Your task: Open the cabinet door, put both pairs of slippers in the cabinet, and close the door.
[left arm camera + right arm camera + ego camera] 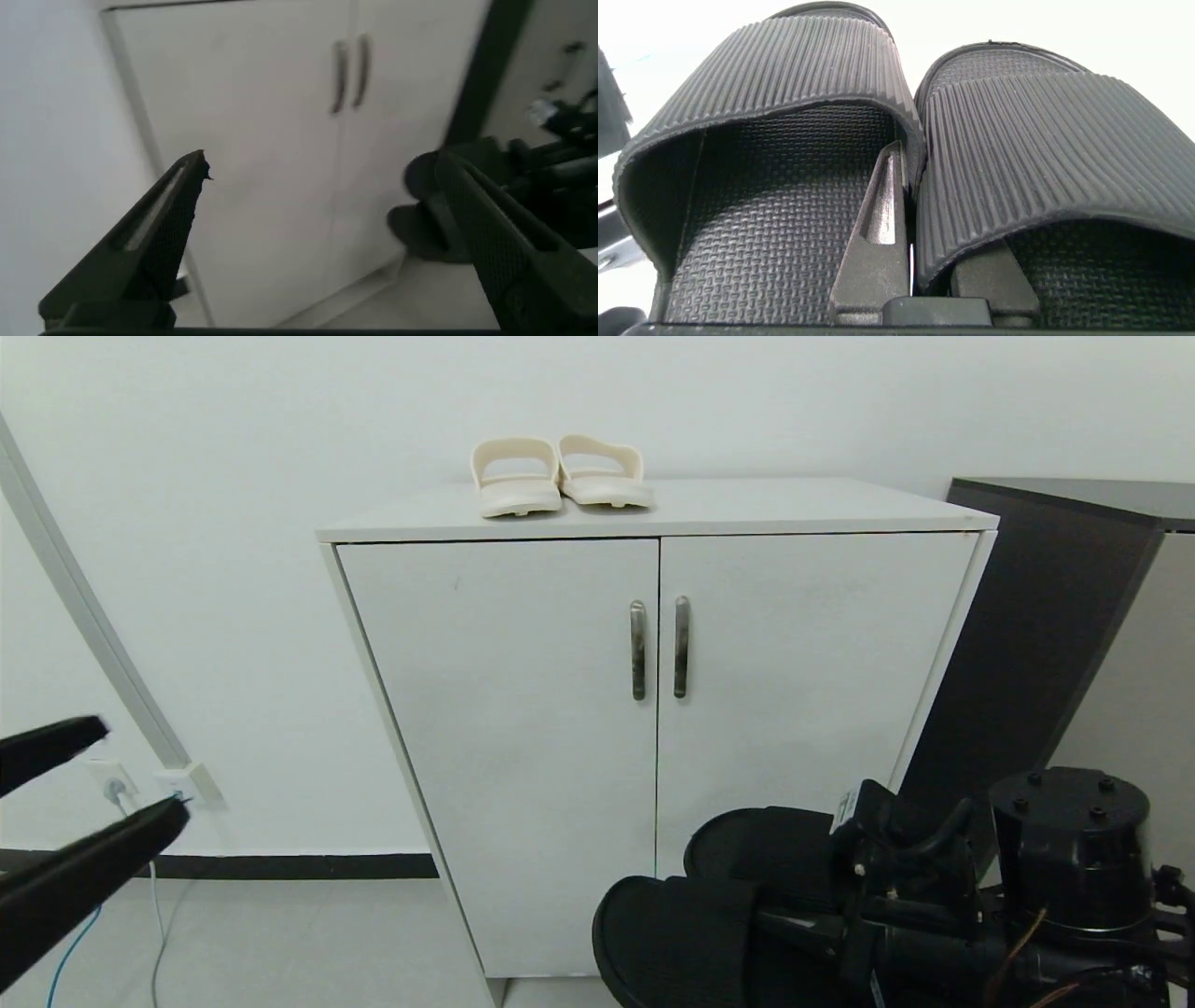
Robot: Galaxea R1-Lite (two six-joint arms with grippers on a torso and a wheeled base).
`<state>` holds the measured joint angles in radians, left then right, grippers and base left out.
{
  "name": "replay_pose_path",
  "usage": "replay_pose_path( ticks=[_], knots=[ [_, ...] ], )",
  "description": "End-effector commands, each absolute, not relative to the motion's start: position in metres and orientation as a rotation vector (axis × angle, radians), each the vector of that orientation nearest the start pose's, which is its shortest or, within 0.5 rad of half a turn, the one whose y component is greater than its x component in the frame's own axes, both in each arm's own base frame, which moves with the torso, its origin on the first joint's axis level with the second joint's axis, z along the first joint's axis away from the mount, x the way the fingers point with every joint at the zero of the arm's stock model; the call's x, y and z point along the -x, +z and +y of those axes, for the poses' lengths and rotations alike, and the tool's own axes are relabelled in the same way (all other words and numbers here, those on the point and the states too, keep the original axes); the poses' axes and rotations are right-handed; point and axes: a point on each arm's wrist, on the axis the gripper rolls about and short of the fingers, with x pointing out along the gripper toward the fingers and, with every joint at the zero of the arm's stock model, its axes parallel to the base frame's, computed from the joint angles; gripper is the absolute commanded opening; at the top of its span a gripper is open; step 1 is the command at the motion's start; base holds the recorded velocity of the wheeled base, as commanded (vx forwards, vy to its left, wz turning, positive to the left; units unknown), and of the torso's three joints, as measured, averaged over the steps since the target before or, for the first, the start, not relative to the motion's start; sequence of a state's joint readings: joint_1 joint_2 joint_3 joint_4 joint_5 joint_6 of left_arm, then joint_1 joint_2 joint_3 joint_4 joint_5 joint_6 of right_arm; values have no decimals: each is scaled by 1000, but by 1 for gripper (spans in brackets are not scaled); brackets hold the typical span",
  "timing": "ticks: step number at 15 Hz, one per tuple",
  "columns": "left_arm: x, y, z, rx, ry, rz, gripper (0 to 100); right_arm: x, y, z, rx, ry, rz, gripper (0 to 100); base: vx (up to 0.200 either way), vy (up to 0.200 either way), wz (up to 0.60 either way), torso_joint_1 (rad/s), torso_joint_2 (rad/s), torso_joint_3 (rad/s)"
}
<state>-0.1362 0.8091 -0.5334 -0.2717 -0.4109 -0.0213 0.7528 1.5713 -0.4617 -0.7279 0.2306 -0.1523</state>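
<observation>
Right gripper (910,233) pinches the black slippers (775,103), one finger (994,280) hidden beneath a strap; left gripper (142,767) spread.

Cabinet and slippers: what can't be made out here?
- Cabinet inside: head view, hidden behind both shut doors.
- Black slippers: head view, heels behind the right arm.
- Right gripper: right wrist view, one fingertip hidden under a strap.
- Left gripper: head view, cut by the left edge.
</observation>
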Motion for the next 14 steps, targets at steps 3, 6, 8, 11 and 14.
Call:
replay_pose_path(
  ticks=[3, 6, 8, 11, 14],
  knots=[
    [-153, 261, -73, 25, -817, 103, 100, -167, 139, 168, 240, 1029, 307, 0, 0, 0, 0, 0, 0, 0],
    [-168, 253, -99, 50, -906, 177, 100, -167, 140, 168, 239, 1032, 303, 0, 0, 0, 0, 0, 0, 0],
    [-183, 246, -120, 52, -961, 173, 100, -167, 140, 168, 240, 1030, 303, 0, 0, 0, 0, 0, 0, 0],
    [-217, 248, -159, 139, -1020, 162, 100, -166, 140, 168, 238, 1030, 303, 0, 0, 0, 0, 0, 0, 0],
    [-235, 257, -181, 187, -1113, 168, 100, -166, 140, 168, 236, 1029, 303, 0, 0, 0, 0, 0, 0, 0]
  ],
)
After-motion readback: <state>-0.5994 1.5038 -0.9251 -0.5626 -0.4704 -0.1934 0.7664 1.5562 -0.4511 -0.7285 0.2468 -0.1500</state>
